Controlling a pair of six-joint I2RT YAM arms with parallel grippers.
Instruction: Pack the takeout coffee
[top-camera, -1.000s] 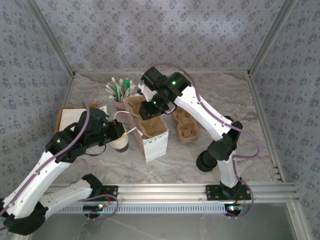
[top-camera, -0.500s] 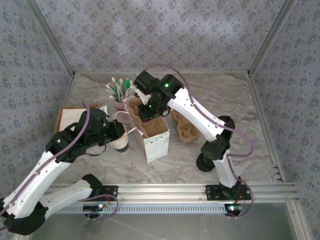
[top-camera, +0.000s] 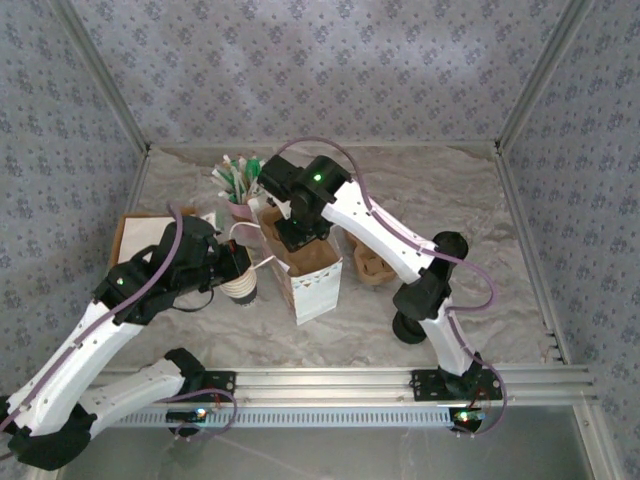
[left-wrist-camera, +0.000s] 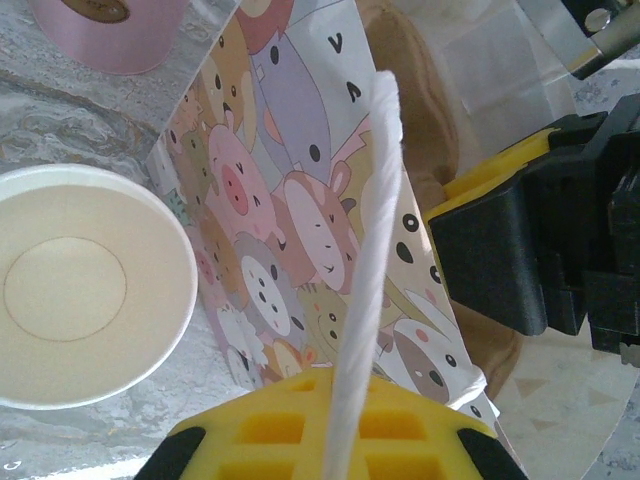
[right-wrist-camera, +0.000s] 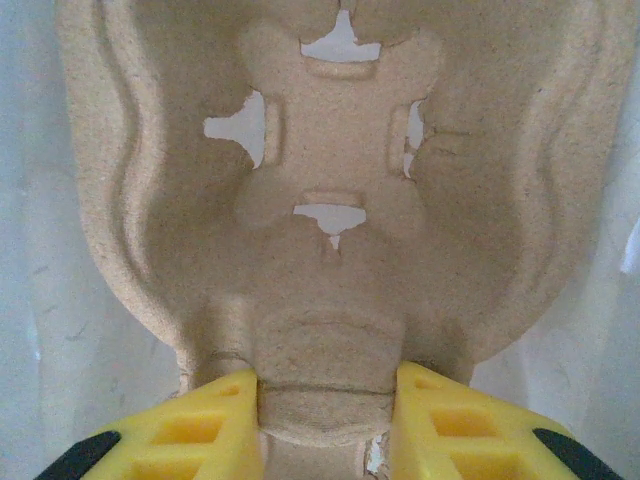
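My L gripper (left-wrist-camera: 335, 405) is pinched tight on the bag (left-wrist-camera: 290, 230) handle (left-wrist-camera: 375, 200). My R gripper (right-wrist-camera: 325, 400) clamps the tray (right-wrist-camera: 330, 200) at the bag's mouth.

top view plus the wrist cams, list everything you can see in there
bag: 1, white with cartoon animals, upright, table centre
handle: 1, white cord, on the bag
carrier: 1, brown pulp, in the bag's mouth
spare carrier: 1, brown pulp, on the table right of the bag
pink cup: 1, pink, behind the bag's left side
sticks: a bunch, green and white, in the pink cup
cup stack: 1, white, left of the bag
board: 1, brown and white, table's left edge
table: 1, marbled grey-white
left gripper: 1, yellow pads, shut on the handle
right gripper: 1, yellow pads, shut on the carrier
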